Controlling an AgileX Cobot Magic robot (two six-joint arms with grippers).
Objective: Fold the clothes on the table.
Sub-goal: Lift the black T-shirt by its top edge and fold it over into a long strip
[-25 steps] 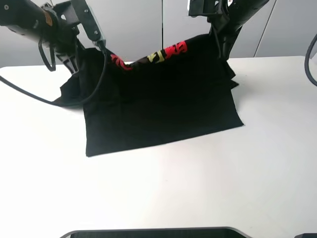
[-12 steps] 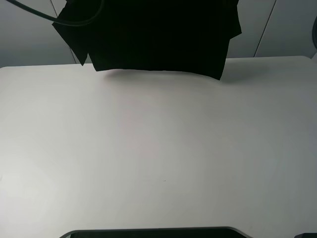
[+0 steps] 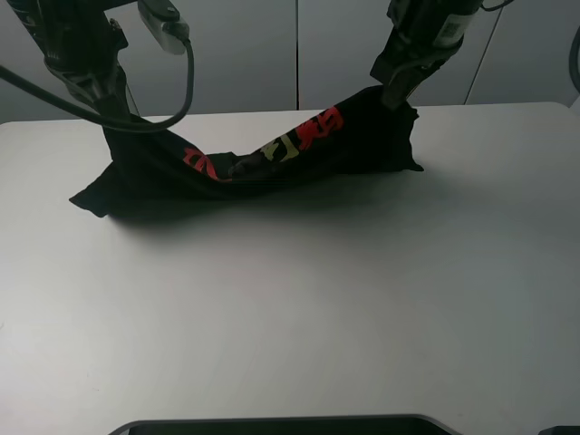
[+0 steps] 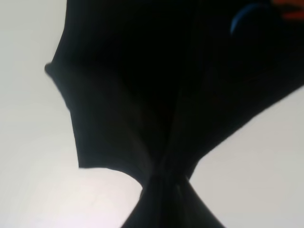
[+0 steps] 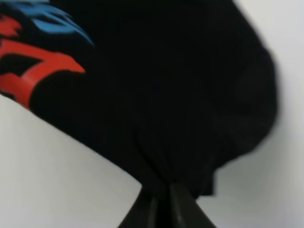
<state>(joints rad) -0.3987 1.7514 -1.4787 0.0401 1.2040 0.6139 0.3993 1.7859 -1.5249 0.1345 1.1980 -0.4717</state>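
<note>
Clamped on one end of the clothes [image 3: 272,168] with the left fingers [image 3: 112,112], on the other with the right fingers [image 3: 396,91]. Slung between, sagging onto the table [image 3: 290,308]

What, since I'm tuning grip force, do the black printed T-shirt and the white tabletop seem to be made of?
Black printed T-shirt: soft matte knit, probably cotton; it sags and bunches in folds. White tabletop: hard, smooth, perhaps laminate; even surface with faint sheen.
</note>
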